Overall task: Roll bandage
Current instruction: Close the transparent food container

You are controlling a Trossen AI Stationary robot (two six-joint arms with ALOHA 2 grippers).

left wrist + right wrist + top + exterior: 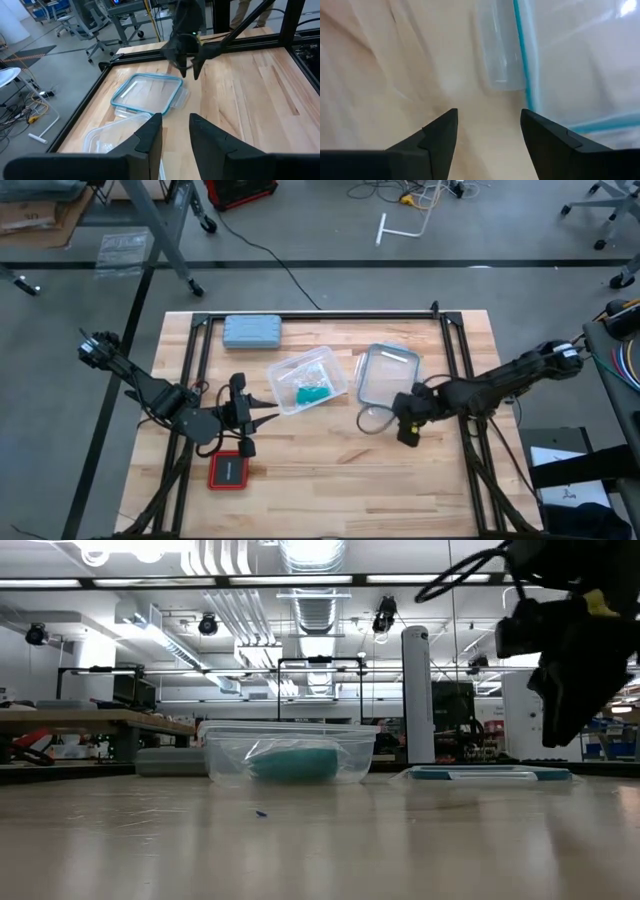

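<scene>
The teal bandage [312,393] lies bunched inside a clear plastic container [308,383] at the table's middle; the low view shows the bandage [293,762] resting on the container's floor. My left gripper [272,418] is open just left of the container, its fingers level and pointing toward the table's right; in the left wrist view this gripper [175,122] holds nothing. My right gripper [405,432] hangs open, pointing down, near the container's lid [388,373]. In the right wrist view it [489,117] is over bare wood beside the lid's clear tab [502,55].
A grey-blue case [252,331] lies at the far left of the table. A small red and black object [229,471] sits near the front, below my left arm. Black frame rails [320,317] border the table's far and side edges.
</scene>
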